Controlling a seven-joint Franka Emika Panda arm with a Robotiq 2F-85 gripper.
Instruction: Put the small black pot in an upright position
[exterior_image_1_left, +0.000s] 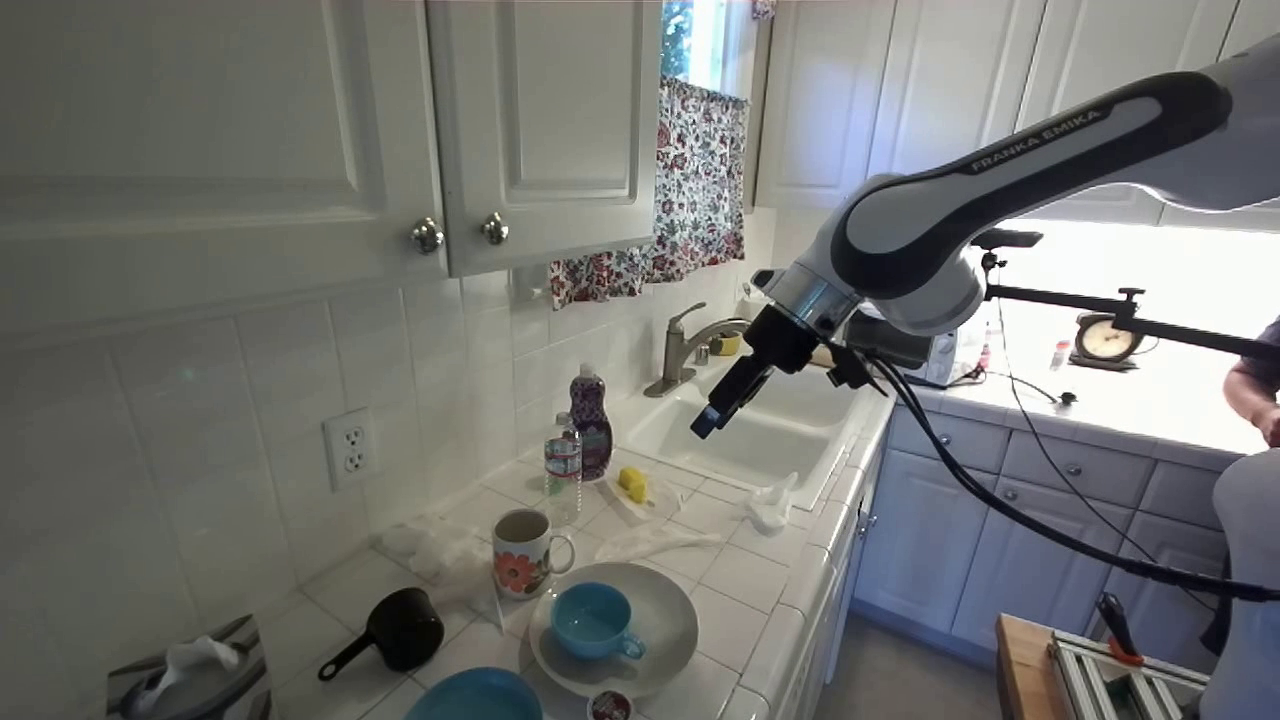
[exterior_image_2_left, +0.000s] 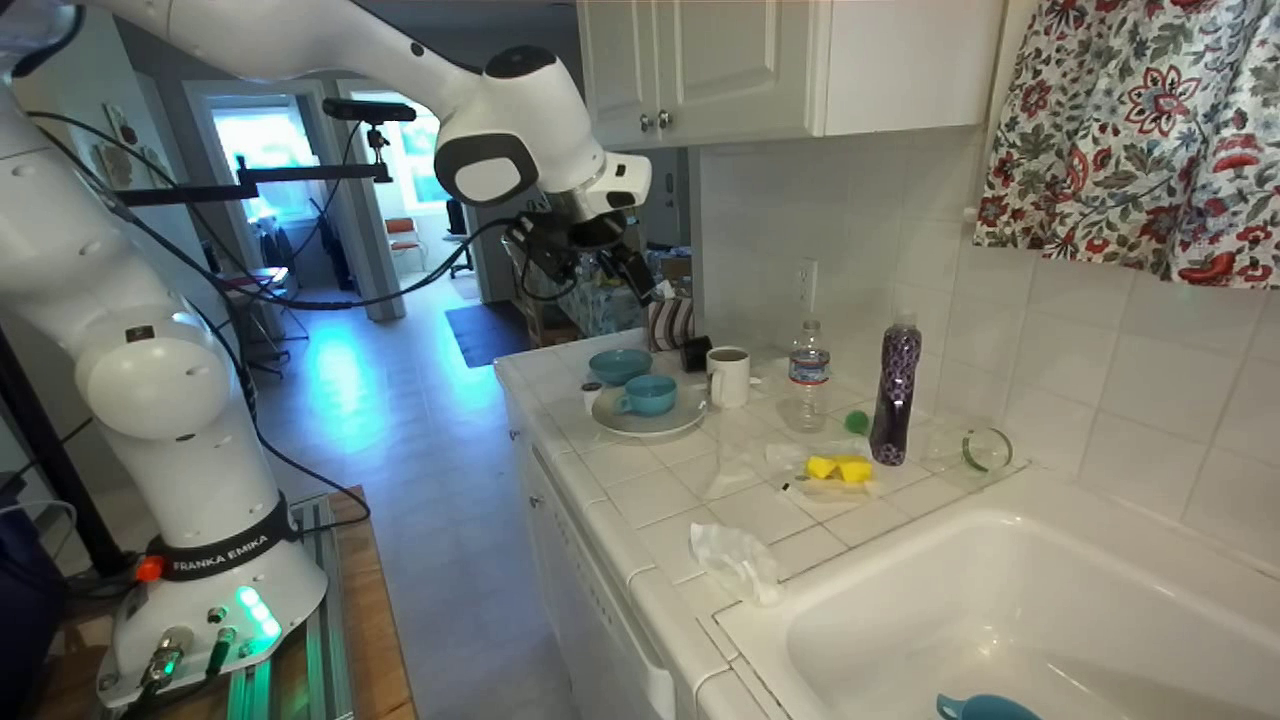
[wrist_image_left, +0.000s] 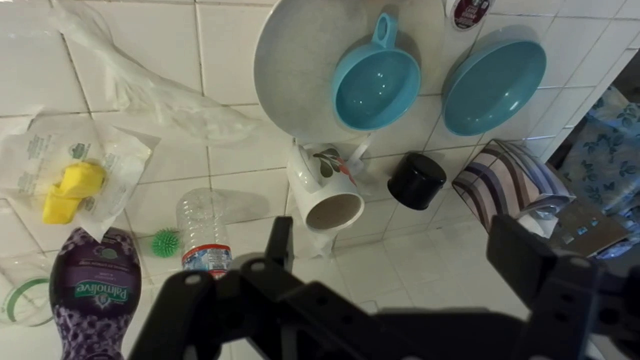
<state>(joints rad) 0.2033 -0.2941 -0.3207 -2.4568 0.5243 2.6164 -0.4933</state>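
Observation:
The small black pot (exterior_image_1_left: 408, 628) is on the white tiled counter, in an exterior view near a striped tissue box, its stick handle pointing toward the front left. It also shows in the other exterior view (exterior_image_2_left: 695, 353), partly behind the mug. In the wrist view the pot (wrist_image_left: 417, 181) shows a closed flat base facing up, so it appears upside down; its handle is hidden there. My gripper (wrist_image_left: 397, 245) is open and empty, its fingers wide apart. In both exterior views the gripper (exterior_image_1_left: 708, 420) (exterior_image_2_left: 648, 285) hangs in the air above the counter, well apart from the pot.
Beside the pot stand the flowered mug (wrist_image_left: 327, 195) and the striped tissue box (wrist_image_left: 500, 185). A grey plate (exterior_image_1_left: 675, 625) holds a blue cup (exterior_image_1_left: 592, 622); a blue bowl (wrist_image_left: 495, 87) is close by. A water bottle (exterior_image_1_left: 562, 470), purple soap bottle (exterior_image_1_left: 591, 425) and sink (exterior_image_1_left: 790, 430) lie farther along.

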